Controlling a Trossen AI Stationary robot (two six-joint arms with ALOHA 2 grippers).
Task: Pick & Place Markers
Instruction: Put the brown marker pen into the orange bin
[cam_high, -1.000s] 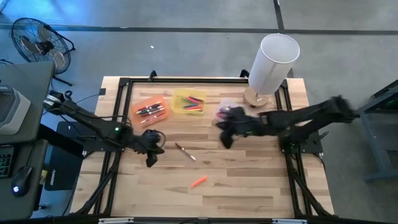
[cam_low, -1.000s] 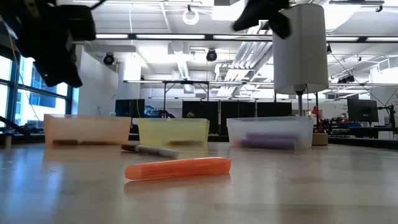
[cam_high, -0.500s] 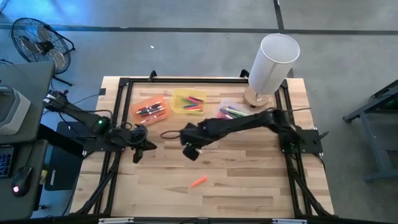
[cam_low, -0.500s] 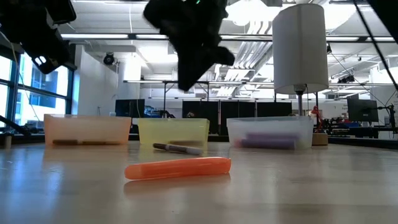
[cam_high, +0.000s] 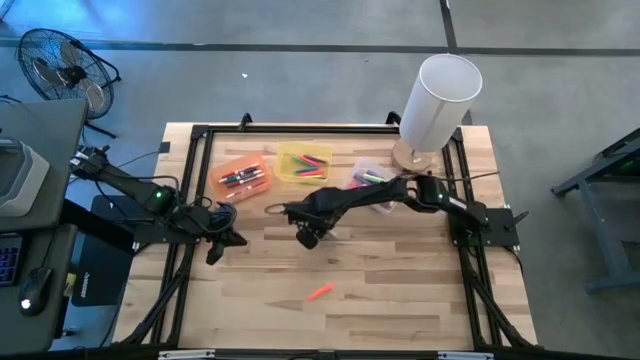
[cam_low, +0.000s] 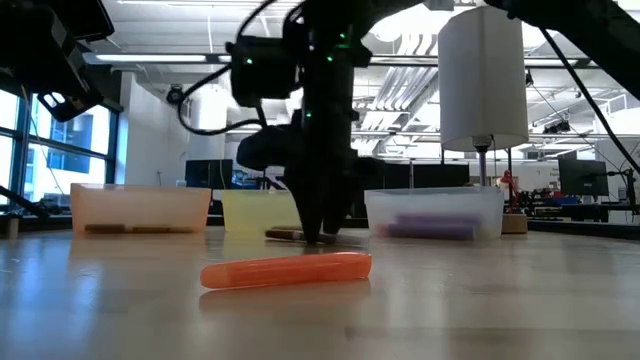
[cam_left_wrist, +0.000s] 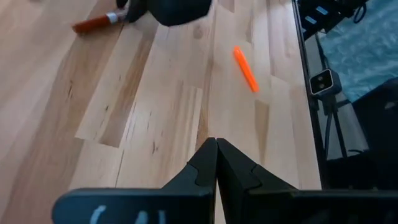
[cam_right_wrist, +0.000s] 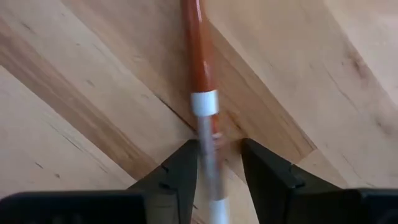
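Far left, near the tabletop's (cam_high: 400, 300) edge: left end effector (cam_high: 213, 247), fingers pressed together on nothing, parked clear of the work.

Next along, toward the far edge: orange bin (cam_high: 241, 176) and yellow bin (cam_high: 303, 163), each with markers already lying inside.

Mid-tabletop: right end effector (cam_right_wrist: 217, 146), lowered to the wood, fingers spread and straddling a brown marker (cam_right_wrist: 200, 68) with a white band. Not pinching yet; open wood to be seen between the marker and one finger.

Nearer the front edge, well apart from both arms: a loose orange marker (cam_high: 319, 292), lying flat on its side.

Further right: clear bin (cam_high: 370, 178) with more markers, just beside the base of a tall white cylinder (cam_high: 437, 100).

Handling, judged from looks alone:
- Light and stiff, so little squeeze likely needed and no sagging once lifted.
- Smooth and round, so probably prone to rolling on the wood or squirting out of a skewed pinch.
- Not fragile; no call for special gentleness beyond sparing the cap.

Where to take hold: across the barrel near its middle, fingers square to its length, low enough to close on the widest part of the round. Best avoided: a grip near either end, likely to tip or spin the marker.
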